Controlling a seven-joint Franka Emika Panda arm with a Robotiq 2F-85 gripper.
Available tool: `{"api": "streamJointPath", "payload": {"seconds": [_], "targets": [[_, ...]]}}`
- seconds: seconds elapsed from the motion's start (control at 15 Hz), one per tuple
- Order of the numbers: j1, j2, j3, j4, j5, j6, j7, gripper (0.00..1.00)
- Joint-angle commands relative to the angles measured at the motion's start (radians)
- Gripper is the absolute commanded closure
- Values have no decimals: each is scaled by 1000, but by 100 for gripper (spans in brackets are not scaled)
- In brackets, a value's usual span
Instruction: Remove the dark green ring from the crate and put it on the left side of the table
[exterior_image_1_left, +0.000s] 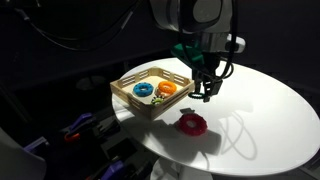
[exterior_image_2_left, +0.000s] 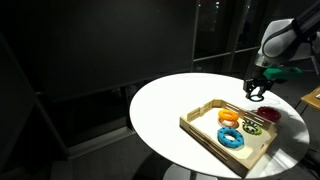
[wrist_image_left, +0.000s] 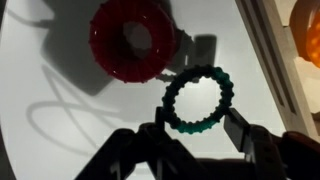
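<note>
Carrying was the step in hand: the gripper (wrist_image_left: 198, 122) was clamped on the dark green ring (wrist_image_left: 199, 70), one finger on each side of its lower band. The ring hung clear of the crate (exterior_image_1_left: 133, 101), over the table (exterior_image_1_left: 270, 110) and near the red ring (wrist_image_left: 105, 45); a ring-shaped shadow thrown to one side on the white top suggested it was not yet set down. Judged next: open the fingers to release it onto the table near the red ring. Hard to make out: the orange ring (wrist_image_left: 310, 30) was cut by the wrist view's edge; which side was the robot's left could not be told
</note>
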Motion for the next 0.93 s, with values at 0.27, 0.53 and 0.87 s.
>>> {"api": "streamJointPath", "payload": {"seconds": [0.27,0.53,0.87], "targets": [[-8,7,-22,-38,-25,-43,37,12],[-16,-2,-14,-40,-14,-75,17,0],[-41,-36,20,-38,22,-160,-69,0]]}}
